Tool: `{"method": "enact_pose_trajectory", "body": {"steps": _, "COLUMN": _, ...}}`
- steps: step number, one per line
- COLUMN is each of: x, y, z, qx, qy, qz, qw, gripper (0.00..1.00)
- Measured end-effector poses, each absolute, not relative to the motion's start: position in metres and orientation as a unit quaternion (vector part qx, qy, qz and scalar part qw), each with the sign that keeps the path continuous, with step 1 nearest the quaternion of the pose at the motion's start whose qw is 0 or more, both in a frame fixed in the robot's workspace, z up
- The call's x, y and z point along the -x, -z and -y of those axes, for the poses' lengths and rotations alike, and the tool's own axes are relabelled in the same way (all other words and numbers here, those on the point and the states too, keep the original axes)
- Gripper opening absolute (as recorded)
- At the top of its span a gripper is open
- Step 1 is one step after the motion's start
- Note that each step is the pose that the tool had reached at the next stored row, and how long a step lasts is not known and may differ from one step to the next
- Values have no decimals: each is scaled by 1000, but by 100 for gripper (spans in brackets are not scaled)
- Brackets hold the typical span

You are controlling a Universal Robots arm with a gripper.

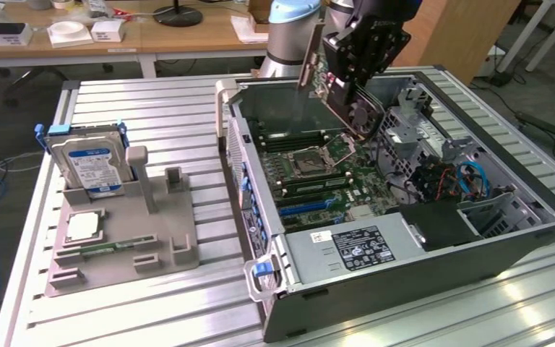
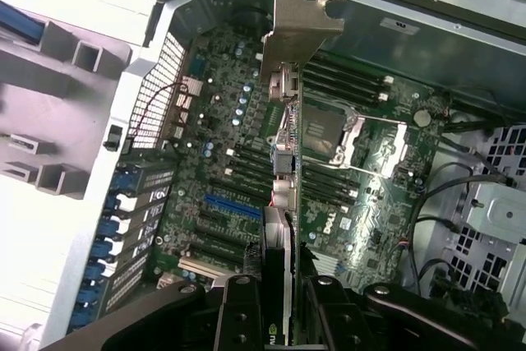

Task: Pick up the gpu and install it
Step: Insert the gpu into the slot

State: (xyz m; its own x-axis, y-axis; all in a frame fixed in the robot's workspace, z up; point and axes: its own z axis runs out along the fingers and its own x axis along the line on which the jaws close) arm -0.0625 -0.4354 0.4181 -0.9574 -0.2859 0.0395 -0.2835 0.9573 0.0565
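A slatted metal bench (image 1: 142, 108) carries an open computer case (image 1: 509, 246) lying on its side, with a grey tray (image 1: 123, 253) well apart from it toward the exterior view's left. The exterior view takes in that tray and what stands on it: a hard drive (image 1: 89, 166) upright in a slot, and a processor chip (image 1: 83, 225) lying flat near a memory stick (image 1: 99, 249). It also shows the power supply (image 1: 355, 246) in the near corner of the case.

Above the case's far side, the tool (image 1: 355, 61) is clamped on the graphics card (image 1: 363, 116), which hangs tilted over the motherboard (image 1: 316, 181), clear of it.

The wrist view looks straight down along the card (image 2: 283, 162), seen edge-on as a thin strip between the black fingers (image 2: 240, 318) of the tool (image 2: 281, 318). Its silver bracket (image 2: 300, 14) sits at the end farthest from the tool. Below it the motherboard (image 2: 238, 162) shows detail the exterior view does not: the processor socket (image 2: 329, 133) beside the card's edge and a blue slot (image 2: 233, 203) on its other side.
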Motion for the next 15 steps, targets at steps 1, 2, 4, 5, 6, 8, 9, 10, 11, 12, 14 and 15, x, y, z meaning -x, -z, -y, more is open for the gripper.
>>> {"method": "enact_pose_trajectory", "body": {"steps": 1, "x": 63, "y": -418, "z": 435, "qx": -146, "qy": 25, "qz": 989, "qw": 24, "gripper": 27}}
{"method": "enact_pose_trajectory", "body": {"steps": 2, "x": 63, "y": -418, "z": 435, "qx": -148, "qy": 25, "qz": 988, "qw": 24, "gripper": 27}}
{"method": "enact_pose_trajectory", "body": {"steps": 4, "x": 63, "y": -418, "z": 435, "qx": -151, "qy": 25, "qz": 988, "qw": 24, "gripper": 27}}
{"method": "enact_pose_trajectory", "body": {"steps": 5, "x": 63, "y": -418, "z": 435, "qx": -153, "qy": 25, "qz": 988, "qw": 24, "gripper": 27}}
{"method": "enact_pose_trajectory", "body": {"steps": 6, "x": 63, "y": -418, "z": 435, "qx": -155, "qy": 25, "qz": 987, "qw": 24, "gripper": 27}}
{"method": "enact_pose_trajectory", "body": {"steps": 8, "x": 63, "y": -418, "z": 435, "qx": -158, "qy": 25, "qz": 987, "qw": 24, "gripper": 27}}
{"method": "enact_pose_trajectory", "body": {"steps": 9, "x": 63, "y": -418, "z": 435, "qx": -160, "qy": 25, "qz": 987, "qw": 24, "gripper": 27}}
{"method": "enact_pose_trajectory", "body": {"steps": 10, "x": 63, "y": -418, "z": 435, "qx": -162, "qy": 25, "qz": 986, "qw": 24, "gripper": 27}}
{"method": "enact_pose_trajectory", "body": {"steps": 11, "x": 63, "y": -418, "z": 435, "qx": -163, "qy": 25, "qz": 986, "qw": 24, "gripper": 27}}
{"method": "enact_pose_trajectory", "body": {"steps": 12, "x": 63, "y": -418, "z": 435, "qx": -165, "qy": 25, "qz": 986, "qw": 24, "gripper": 27}}
{"method": "enact_pose_trajectory", "body": {"steps": 14, "x": 63, "y": -418, "z": 435, "qx": -169, "qy": 25, "qz": 985, "qw": 24, "gripper": 27}}
{"method": "enact_pose_trajectory", "body": {"steps": 15, "x": 63, "y": -418, "z": 435, "qx": -170, "qy": 24, "qz": 985, "qw": 24, "gripper": 27}}
